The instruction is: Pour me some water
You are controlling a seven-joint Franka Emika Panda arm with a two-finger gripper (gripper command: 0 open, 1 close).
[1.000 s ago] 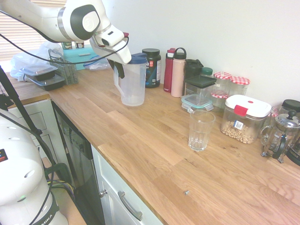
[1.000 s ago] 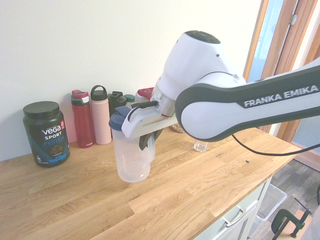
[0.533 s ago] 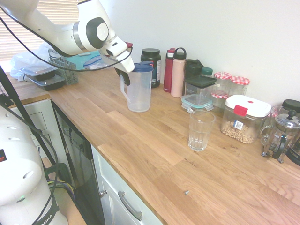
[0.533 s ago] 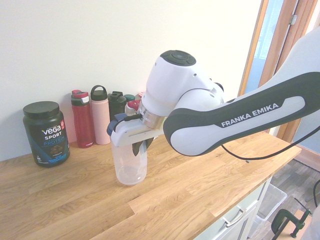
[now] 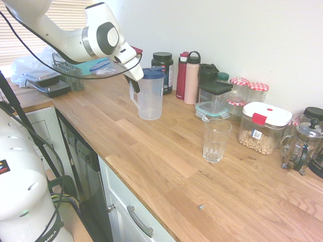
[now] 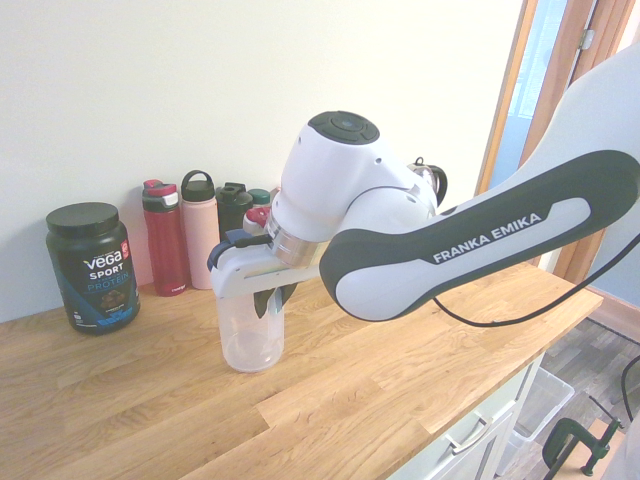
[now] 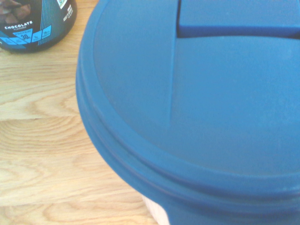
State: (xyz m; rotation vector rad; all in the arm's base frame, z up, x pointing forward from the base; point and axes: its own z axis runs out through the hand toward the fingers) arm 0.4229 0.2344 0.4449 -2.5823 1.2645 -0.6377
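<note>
Clear plastic jug (image 5: pixel 150 96) stands upright, handle clamped in our closed gripper (image 5: pixel 134 83), with the empty glass (image 5: pixel 216 139) well apart along the counter.

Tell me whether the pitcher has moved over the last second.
Yes. In the first exterior view the pitcher, gripped at its handle by the gripper, has shifted right toward the black protein tub and now stands on the counter.

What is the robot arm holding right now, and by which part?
The gripper is shut on the handle of the clear pitcher with the blue lid, which stands upright on the wooden counter.
</note>
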